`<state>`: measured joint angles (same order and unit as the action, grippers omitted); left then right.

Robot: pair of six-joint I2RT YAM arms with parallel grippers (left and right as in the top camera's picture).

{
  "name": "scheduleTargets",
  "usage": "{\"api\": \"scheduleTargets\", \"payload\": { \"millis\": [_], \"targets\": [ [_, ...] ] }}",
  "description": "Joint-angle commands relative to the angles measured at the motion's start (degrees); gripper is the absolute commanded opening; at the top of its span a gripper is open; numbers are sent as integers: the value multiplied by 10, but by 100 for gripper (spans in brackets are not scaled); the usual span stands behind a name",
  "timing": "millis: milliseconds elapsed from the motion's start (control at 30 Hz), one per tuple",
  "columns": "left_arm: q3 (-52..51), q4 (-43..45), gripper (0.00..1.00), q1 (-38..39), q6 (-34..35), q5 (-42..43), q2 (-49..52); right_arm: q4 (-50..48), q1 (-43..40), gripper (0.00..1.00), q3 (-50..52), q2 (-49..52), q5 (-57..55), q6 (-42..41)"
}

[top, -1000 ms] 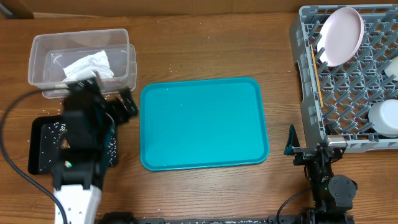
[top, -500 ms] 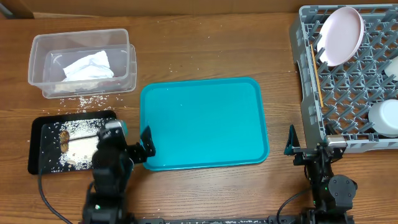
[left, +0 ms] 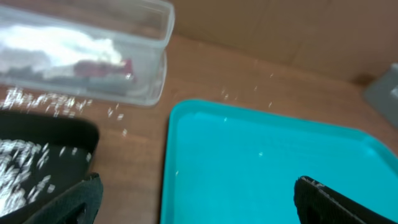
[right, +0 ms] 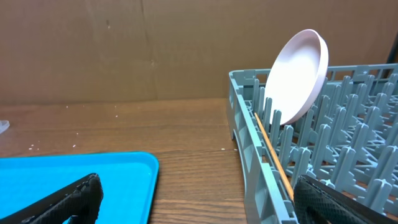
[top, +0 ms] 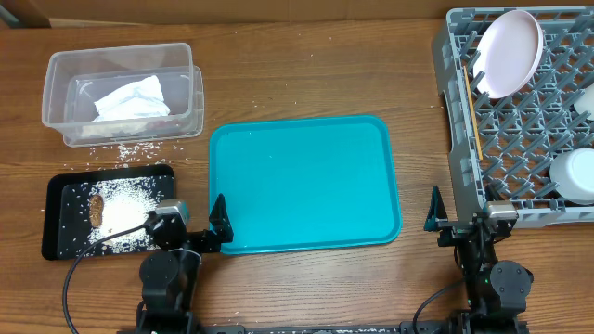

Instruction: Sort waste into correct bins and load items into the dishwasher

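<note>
Black at the bench's near edge, the left gripper and right gripper gape wide and empty, then the black tray holds rice and a brown lump, farthest the tub holds a napkin, the rack a plate.

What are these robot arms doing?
Nothing is being held right now. The left gripper and right gripper both sit open and empty. The crumpled white paper napkin lies in the clear plastic tub, loose white rice and a brown lump lie in the shallow black tray, and the round white plate stands in the grey peg rack.
</note>
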<state>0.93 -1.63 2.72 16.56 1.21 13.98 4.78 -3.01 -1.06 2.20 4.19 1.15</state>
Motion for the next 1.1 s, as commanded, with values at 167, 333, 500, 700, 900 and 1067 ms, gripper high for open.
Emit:
{"api": "scheduleTargets", "payload": {
  "millis": [167, 333, 500, 700, 900, 1067],
  "targets": [
    [-7, -28, 100, 3, -10, -16, -44, -2, -3, 100, 6, 0, -5, 2],
    [-7, -28, 100, 3, -21, -19, -102, -2, -3, 100, 6, 0, -5, 2],
    [-7, -24, 100, 0, -78, -36, -137, -2, -3, 100, 6, 0, -5, 2],
    [-7, -26, 100, -1, -117, -42, -138, -2, -3, 100, 6, 0, -5, 2],
    [-7, -26, 100, -4, -119, -42, -138, -2, -3, 100, 6, 0, -5, 2],
    [-7, -26, 100, -15, -119, -42, -138, -2, -3, 100, 6, 0, -5, 2]
  ]
}}
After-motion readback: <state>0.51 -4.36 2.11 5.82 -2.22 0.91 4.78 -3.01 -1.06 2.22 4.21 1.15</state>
